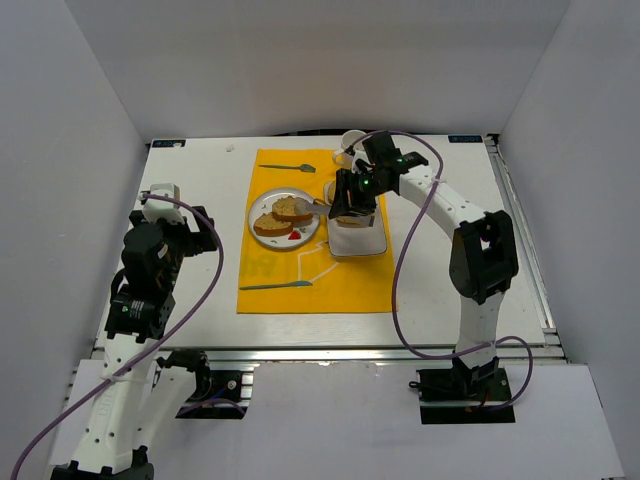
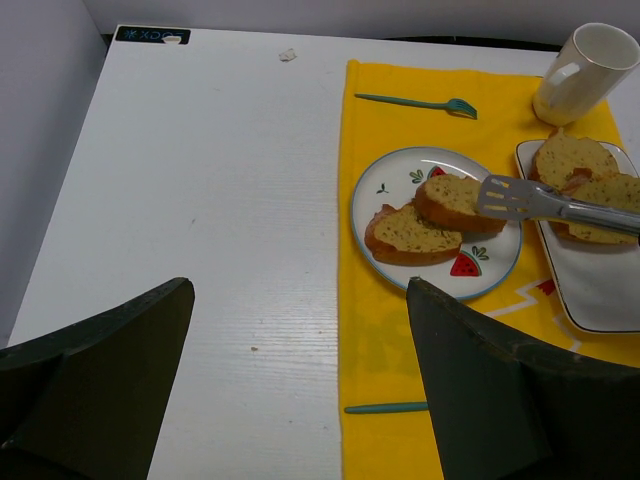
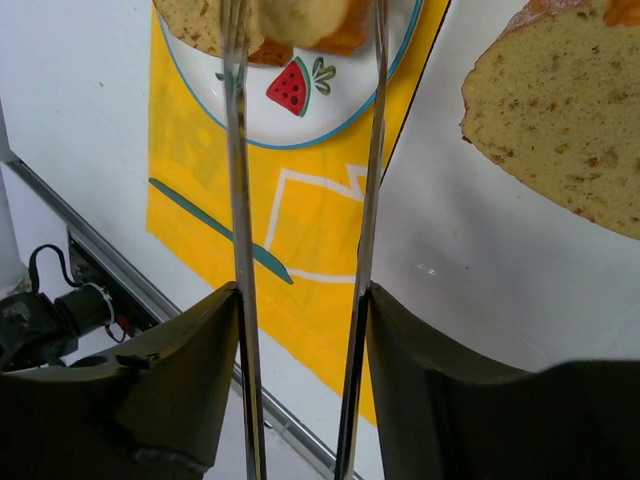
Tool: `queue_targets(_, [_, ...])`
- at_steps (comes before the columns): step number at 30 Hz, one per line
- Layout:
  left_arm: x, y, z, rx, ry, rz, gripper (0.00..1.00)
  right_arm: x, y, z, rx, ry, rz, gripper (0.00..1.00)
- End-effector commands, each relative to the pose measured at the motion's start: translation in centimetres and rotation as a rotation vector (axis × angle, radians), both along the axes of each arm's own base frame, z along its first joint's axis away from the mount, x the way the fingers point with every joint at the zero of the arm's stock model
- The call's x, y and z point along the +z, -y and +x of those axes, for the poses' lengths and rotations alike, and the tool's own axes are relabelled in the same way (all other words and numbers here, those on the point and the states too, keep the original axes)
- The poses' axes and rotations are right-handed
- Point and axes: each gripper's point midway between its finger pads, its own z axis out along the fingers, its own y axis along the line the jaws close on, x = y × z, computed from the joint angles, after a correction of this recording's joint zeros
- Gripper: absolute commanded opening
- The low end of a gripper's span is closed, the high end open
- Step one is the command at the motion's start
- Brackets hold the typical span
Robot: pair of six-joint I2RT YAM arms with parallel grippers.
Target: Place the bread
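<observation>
Two bread slices (image 2: 412,233) (image 2: 455,203) lie on a round plate (image 2: 395,174) with a watermelon print. Two more slices (image 2: 572,160) rest on a white rectangular tray (image 2: 600,295). My right gripper (image 3: 302,295) is partly open, with metal tongs (image 3: 240,200) between its fingers. The tongs' arms are spread, and their tips (image 2: 505,197) sit on either side of the right-hand slice (image 3: 305,20) on the round plate. In the top view this gripper (image 1: 350,200) hangs over the tray's (image 1: 358,240) left part. My left gripper (image 2: 300,290) is open and holds nothing, back at the left side (image 1: 165,215).
A yellow placemat (image 1: 320,280) lies under the plate and tray. A teal fork (image 1: 288,167) lies at its far edge and a teal knife (image 1: 275,286) at its near edge. A white mug (image 1: 350,142) stands behind the tray. White walls enclose the table.
</observation>
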Motion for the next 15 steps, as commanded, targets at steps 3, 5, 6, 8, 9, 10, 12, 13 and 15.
queue_targets(3, [0.3,0.0,-0.3,0.006,0.004,-0.011,0.98,3.3,-0.7,1.5,0.004,0.108,0.046,0.60])
queue_targets(5, [0.4,0.0,-0.2,0.005,0.009,-0.013,0.98,3.9,-0.5,1.5,0.003,0.120,0.042,0.60])
queue_targets(6, [0.5,0.1,-0.2,0.002,0.010,-0.014,0.98,3.9,-0.4,1.6,-0.003,0.125,0.034,0.60])
queue_targets(8, [0.4,0.1,-0.1,0.000,0.010,-0.015,0.98,4.5,-0.1,1.6,-0.009,0.139,0.024,0.60])
queue_targets(9, [0.5,0.2,-0.1,-0.003,0.012,-0.015,0.98,4.7,0.0,1.7,-0.011,0.145,0.022,0.60])
queue_targets(10, [0.6,0.2,-0.1,-0.003,0.015,-0.016,0.98,5.2,0.1,1.8,-0.017,0.163,0.016,0.60])
queue_targets(12, [0.6,0.3,-0.1,-0.009,0.014,-0.016,0.98,5.7,0.5,1.7,-0.024,0.172,0.004,0.61])
queue_targets(13, [0.6,0.3,-0.1,-0.009,0.015,-0.014,0.98,6.4,0.7,1.6,-0.027,0.184,0.004,0.61])
queue_targets(15, [0.6,0.2,-0.1,-0.010,0.013,-0.012,0.98,6.8,1.2,1.3,-0.030,0.186,-0.017,0.61])
